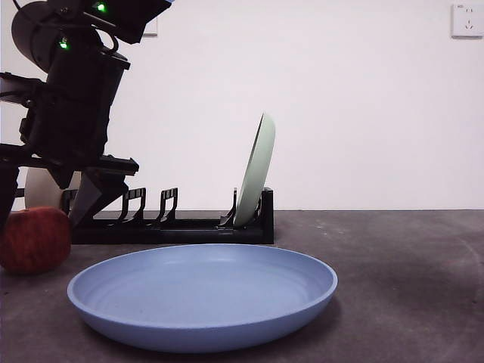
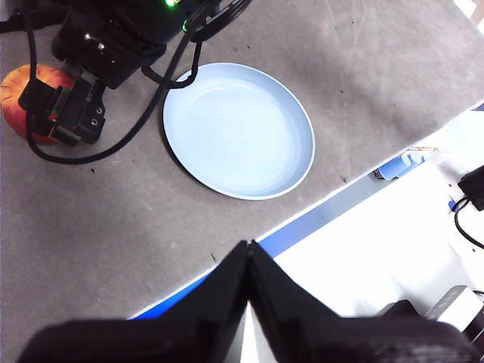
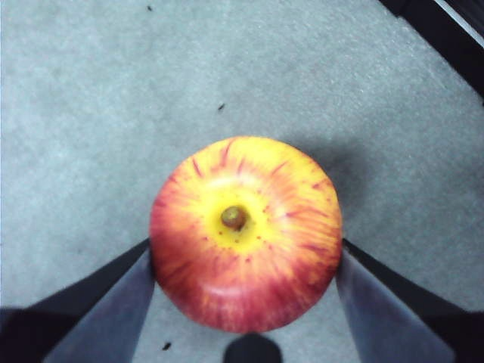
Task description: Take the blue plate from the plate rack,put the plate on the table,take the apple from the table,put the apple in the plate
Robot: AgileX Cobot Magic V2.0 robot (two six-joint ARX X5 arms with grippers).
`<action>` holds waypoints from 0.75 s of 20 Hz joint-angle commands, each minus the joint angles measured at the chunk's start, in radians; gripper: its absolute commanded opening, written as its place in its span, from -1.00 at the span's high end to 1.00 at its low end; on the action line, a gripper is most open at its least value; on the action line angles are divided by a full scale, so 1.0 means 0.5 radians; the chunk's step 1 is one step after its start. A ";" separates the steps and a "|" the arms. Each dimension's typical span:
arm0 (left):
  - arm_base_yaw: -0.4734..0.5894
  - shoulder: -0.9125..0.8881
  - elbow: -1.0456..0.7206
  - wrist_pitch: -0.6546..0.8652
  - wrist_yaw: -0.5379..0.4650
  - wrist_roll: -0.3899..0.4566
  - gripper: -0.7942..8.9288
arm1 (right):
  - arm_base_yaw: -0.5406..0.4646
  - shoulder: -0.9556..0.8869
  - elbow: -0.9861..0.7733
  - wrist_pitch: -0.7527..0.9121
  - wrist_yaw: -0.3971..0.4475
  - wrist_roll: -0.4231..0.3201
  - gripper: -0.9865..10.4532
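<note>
The blue plate (image 1: pixel 203 291) (image 2: pixel 238 128) lies flat on the table (image 1: pixel 408 272), in front of the plate rack (image 1: pixel 174 227). The apple (image 1: pixel 34 240) (image 3: pixel 246 227), red with a yellow top, rests on the table left of the plate. My right gripper (image 1: pixel 38 219) (image 3: pixel 246 257) is down over the apple, closed on it, with one finger (image 3: pixel 113 310) against each side of it. My left gripper (image 2: pixel 248 249) is shut and empty, high over the table's edge, away from both. In the left wrist view the right arm (image 2: pixel 113 38) partly hides the apple (image 2: pixel 11 91).
A pale green plate (image 1: pixel 257 170) stands upright in the rack's right end. A cream-white plate (image 1: pixel 41 193) shows behind the right gripper at the rack's left end. A wall socket (image 1: pixel 466 19) sits high on the white wall.
</note>
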 commanded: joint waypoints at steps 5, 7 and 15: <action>0.008 -0.008 -0.011 0.011 0.000 -0.014 0.85 | -0.005 -0.047 0.119 -0.249 -0.081 0.027 0.62; 0.008 -0.008 -0.011 0.011 0.000 -0.014 0.85 | -0.002 -0.128 0.119 -0.306 -0.082 -0.016 0.73; 0.008 -0.008 -0.011 0.011 -0.053 -0.014 0.85 | 0.011 -0.403 0.114 -0.765 -0.011 -0.294 0.73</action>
